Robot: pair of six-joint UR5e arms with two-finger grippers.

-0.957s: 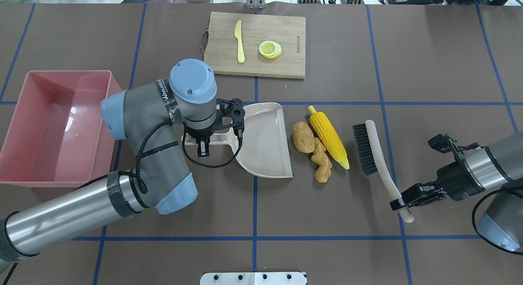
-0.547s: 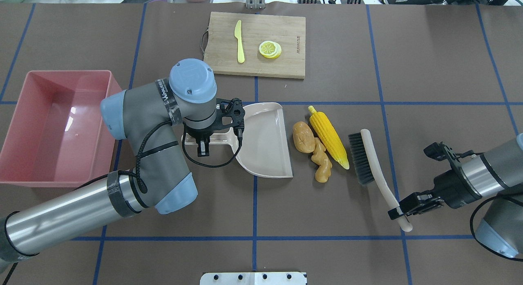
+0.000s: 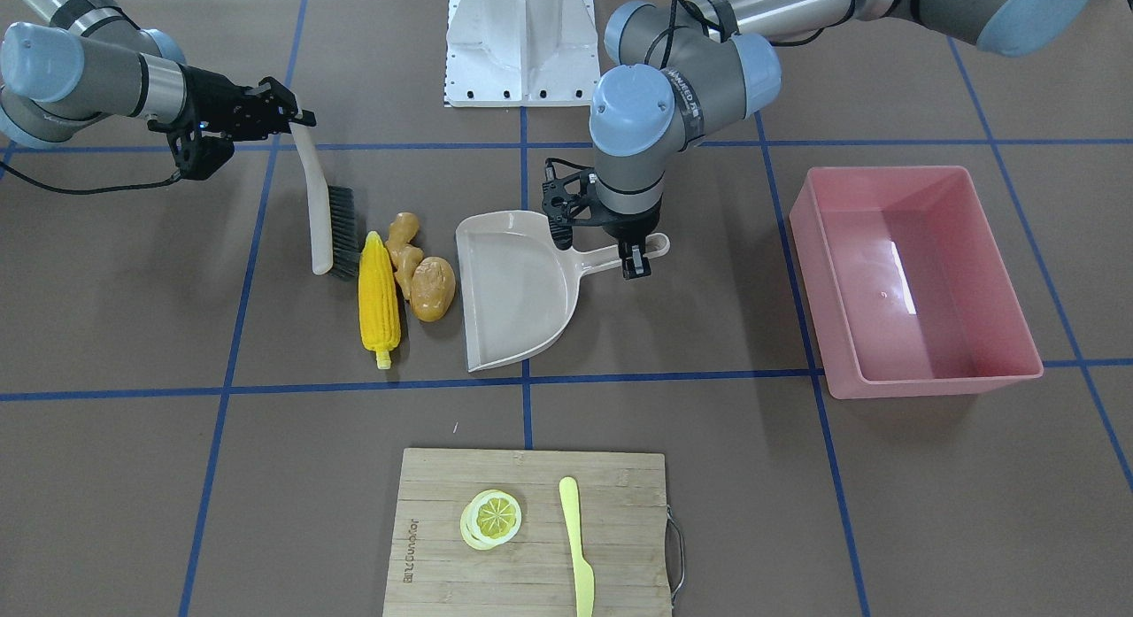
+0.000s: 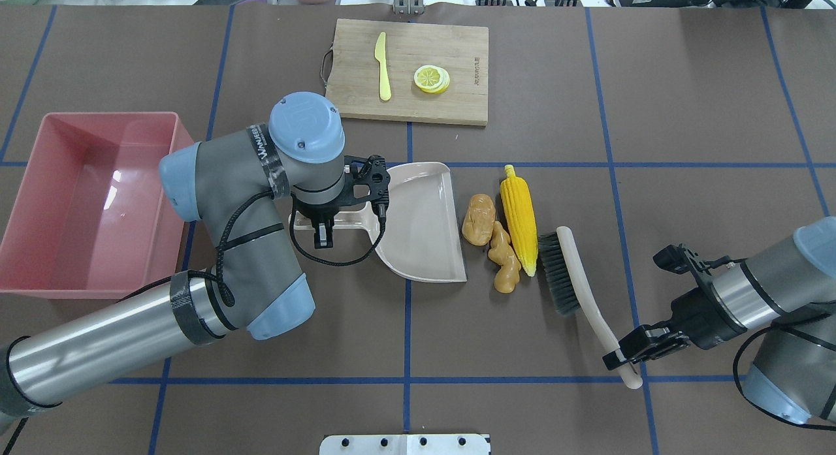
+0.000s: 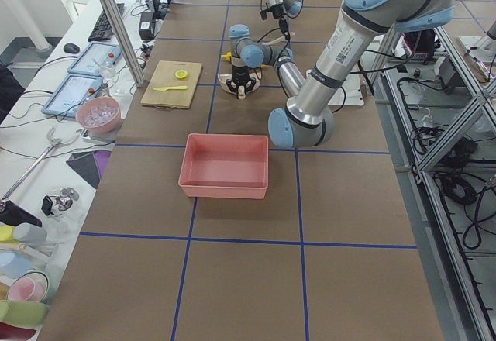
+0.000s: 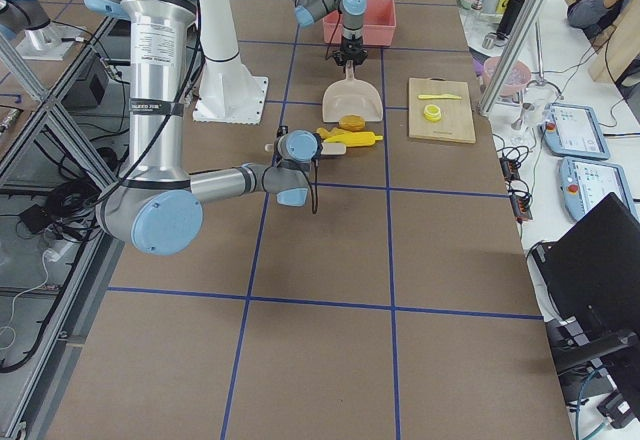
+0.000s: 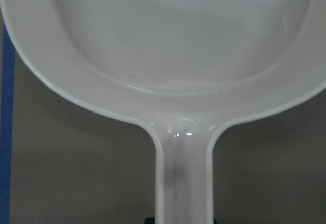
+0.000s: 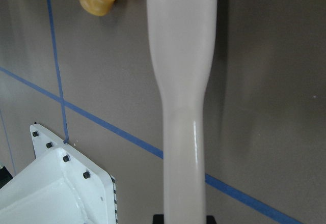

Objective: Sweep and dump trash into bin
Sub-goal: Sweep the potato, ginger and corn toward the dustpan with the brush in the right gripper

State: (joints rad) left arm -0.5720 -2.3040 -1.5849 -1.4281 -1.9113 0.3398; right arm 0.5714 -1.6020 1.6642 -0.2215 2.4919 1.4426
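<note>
The brown bench (image 4: 686, 115) carries the pink bin (image 4: 111, 117) on the robot's left, well apart from the trash. The left arm bends over the bench's middle. Its left gripper (image 4: 324, 228) has its fingers clenched on the handle of the beige dustpan (image 4: 421, 220), which lies flat with its open edge toward the toys. The overhead view hides part of that handle under the wrist. The front-facing view shows its looped end poking out, and the left wrist view shows only handle and pan.

At the far edge lies a wooden cutting board (image 4: 450, 57). The right gripper (image 4: 620, 362) grasps the brush (image 4: 555, 272) near the end of its handle, the bristles against the corn cob (image 4: 519, 220). The potato (image 4: 478, 219) sits just beside the dustpan's edge, with the ginger root (image 4: 504, 262) touching potato and corn. The right wrist view catches only the ginger's tip beside the brush handle.

On the board lie a lemon slice (image 4: 431, 78) and a yellow knife (image 4: 383, 66).
</note>
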